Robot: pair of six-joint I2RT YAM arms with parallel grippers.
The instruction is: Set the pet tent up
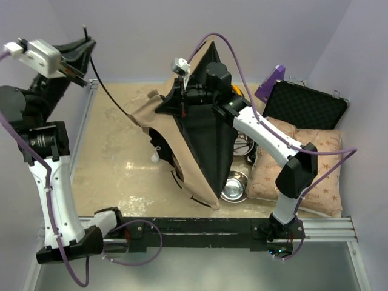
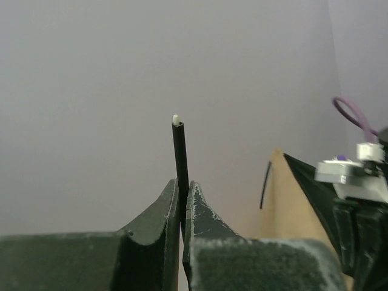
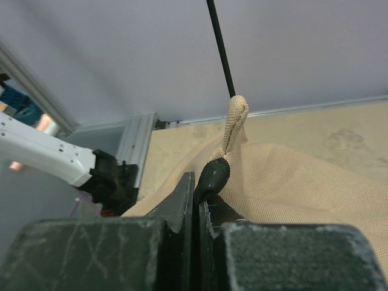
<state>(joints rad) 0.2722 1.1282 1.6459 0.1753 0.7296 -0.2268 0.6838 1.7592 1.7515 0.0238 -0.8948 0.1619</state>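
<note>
**Now: both grippers clamped, tent half-raised at mid-table**

The pet tent sits in the middle of the table, hoisted into a rough peak. Its tan outer fabric drapes to the left and its black lining faces right. Its lower edge rests on the table just beside the metal bowls.

The left gripper is raised high at the far left corner, well apart from the tent body. Its fingers are pinched tight on a thin black pole, and the pole's pale tip sticks up past the fingertips. In the top view the pole curves down from that gripper into the tent's left side.

The right gripper is over the tent's upper part, clenched on a small black piece at the base of a tan fabric loop on the tent. A black pole runs up from behind that loop. It goes into the tent's left edge, though the wrist view does not show the end.

To the right lie a star-patterned cushion and, behind it, an open black case.
</note>
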